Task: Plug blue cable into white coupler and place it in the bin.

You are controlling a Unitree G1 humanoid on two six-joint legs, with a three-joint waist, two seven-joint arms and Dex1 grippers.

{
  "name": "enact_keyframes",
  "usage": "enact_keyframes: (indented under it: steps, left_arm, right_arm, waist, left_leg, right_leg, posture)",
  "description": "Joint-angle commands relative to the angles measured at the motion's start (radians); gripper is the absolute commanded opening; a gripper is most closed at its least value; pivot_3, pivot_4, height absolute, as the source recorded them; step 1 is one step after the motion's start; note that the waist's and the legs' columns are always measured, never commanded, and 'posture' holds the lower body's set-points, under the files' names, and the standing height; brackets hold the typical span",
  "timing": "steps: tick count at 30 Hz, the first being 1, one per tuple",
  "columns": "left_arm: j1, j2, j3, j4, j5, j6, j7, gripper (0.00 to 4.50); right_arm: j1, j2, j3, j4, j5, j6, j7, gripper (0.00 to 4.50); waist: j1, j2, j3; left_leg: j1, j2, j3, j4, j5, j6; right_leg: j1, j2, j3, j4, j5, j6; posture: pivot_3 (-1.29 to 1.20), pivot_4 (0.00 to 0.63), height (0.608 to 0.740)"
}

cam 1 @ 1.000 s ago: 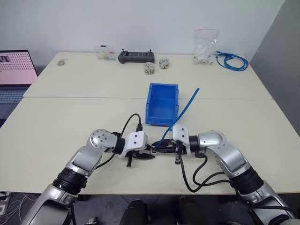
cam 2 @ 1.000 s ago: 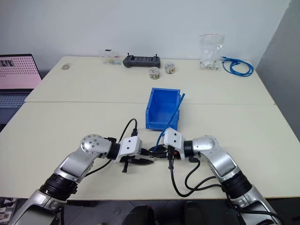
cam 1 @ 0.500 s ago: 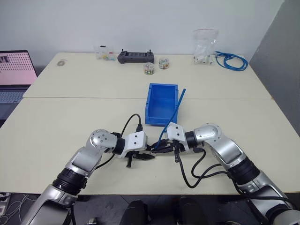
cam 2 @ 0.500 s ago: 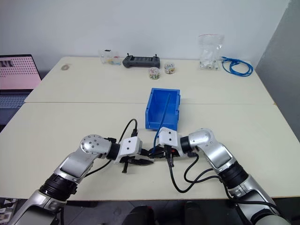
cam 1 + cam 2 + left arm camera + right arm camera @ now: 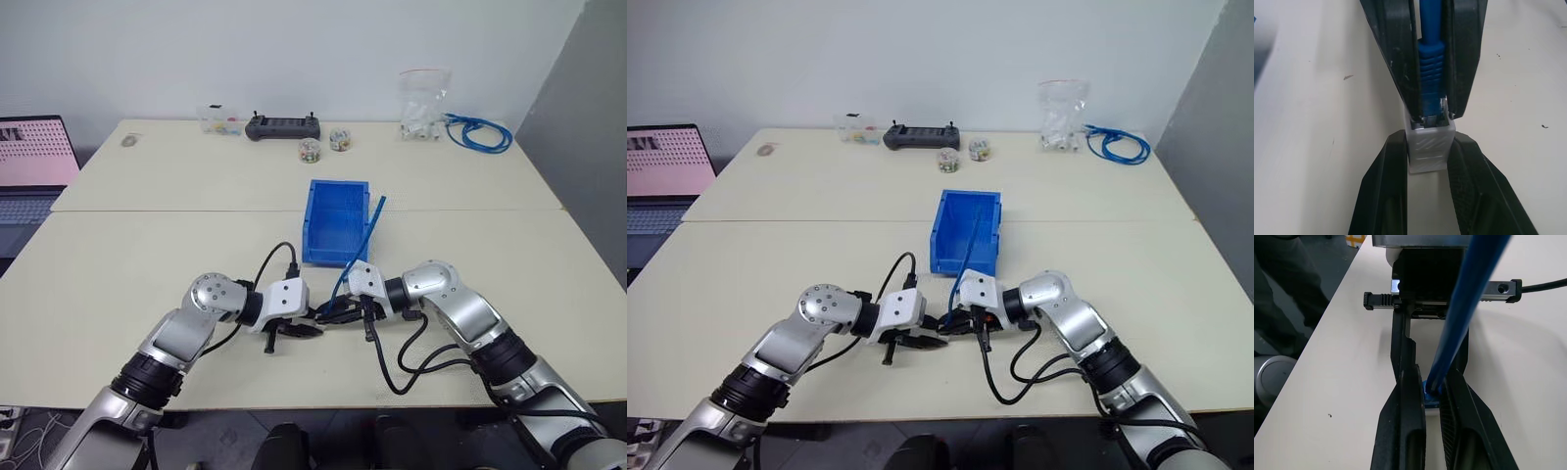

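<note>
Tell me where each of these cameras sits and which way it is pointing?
Left eye and right eye views: on the head, looking forward and down over the table; both arms reach in, the blue bin lies beyond.
Left wrist view: on the left arm, looking along the left claw, which grips the white coupler.
Right wrist view: on the right arm, looking along the right claw, shut on the blue cable.
Shared: both wrist views show the opposite claw meeting their own.

bin (image 5: 336,220) just beyond fingers (image 5: 1388,196), table (image 5: 137,264) bare alongside
</note>
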Motion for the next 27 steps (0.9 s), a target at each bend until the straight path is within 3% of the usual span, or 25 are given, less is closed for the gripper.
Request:
enact_keyframes:
  steps: [1,13,16,20,23,25,27]
  left_arm:
    - [0.037,-0.007,0.04,-0.002,-0.003,0.007,0.058,1.74]
    - [0.208,0.063,0.409,-0.407,-0.2,0.341,0.294,4.4]
    - [0.174,0.04,0.434,-0.444,-0.204,0.398,0.378,4.5]
    - [0.084,0.017,0.405,-0.426,-0.187,0.422,0.44,4.5]
    - [0.032,0.002,0.369,-0.39,-0.171,0.416,0.458,4.5]
    - [0.011,-0.002,0.351,-0.376,-0.172,0.411,0.456,4.5]
    - [-0.003,-0.002,0.335,-0.368,-0.171,0.406,0.454,4.5]
  right_arm:
    - [0.022,0.005,-0.049,-0.03,0.022,0.064,-0.043,0.11]
    - [0.025,0.009,-0.355,-0.317,0.268,0.353,-0.239,0.11]
    - [-0.045,0.037,-0.422,-0.268,0.311,0.393,-0.302,0.11]
    - [-0.257,0.104,-0.454,0.005,0.283,0.349,-0.364,0.11]
    - [-0.456,0.136,-0.431,0.343,0.195,0.29,-0.416,0.11]
    - [-0.566,0.133,-0.403,0.545,0.144,0.26,-0.377,0.81]
    - [-0.652,0.117,-0.388,0.71,0.1,0.219,-0.335,1.16]
  waist:
    - [0.0,0.0,0.0]
    - [0.002,0.0,0.004]
    - [0.003,0.0,0.005]
    - [-0.002,-0.002,0.009]
    - [-0.008,-0.002,0.011]
    - [-0.006,-0.002,0.011]
    - [-0.005,-0.002,0.011]
  left_leg:
    - [0.0,0.0,0.0,0.0,0.0,0.0]
    - [-0.019,0.0,-0.002,0.002,0.0,0.0]
    - [-0.018,-0.001,-0.002,0.002,0.0,0.0]
    - [-0.017,-0.001,-0.001,0.003,0.0,0.0]
    - [-0.016,0.0,0.001,0.002,0.001,-0.001]
    - [-0.017,0.0,0.001,0.001,0.001,-0.001]
    - [-0.018,0.0,0.002,0.001,0.001,-0.001]
  right_leg:
    - [0.0,0.0,0.0,0.0,0.0,0.0]
    - [-0.017,-0.001,-0.001,0.002,0.003,-0.005]
    - [-0.016,-0.001,-0.001,0.002,0.003,-0.004]
    - [-0.016,-0.001,-0.001,0.003,0.003,-0.004]
    - [-0.017,0.001,0.0,0.004,0.004,-0.006]
    - [-0.018,0.001,0.0,0.004,0.005,-0.006]
    - [-0.019,0.0,0.001,0.003,0.004,-0.007]
  posture:
    - [0.0,0.15,0.74]
    - [0.0,0.15,0.74]
    - [0.0,0.15,0.74]
    - [0.0,0.15,0.74]
    - [0.0,0.15,0.74]
    - [0.0,0.15,0.74]
    - [0.0,0.15,0.74]
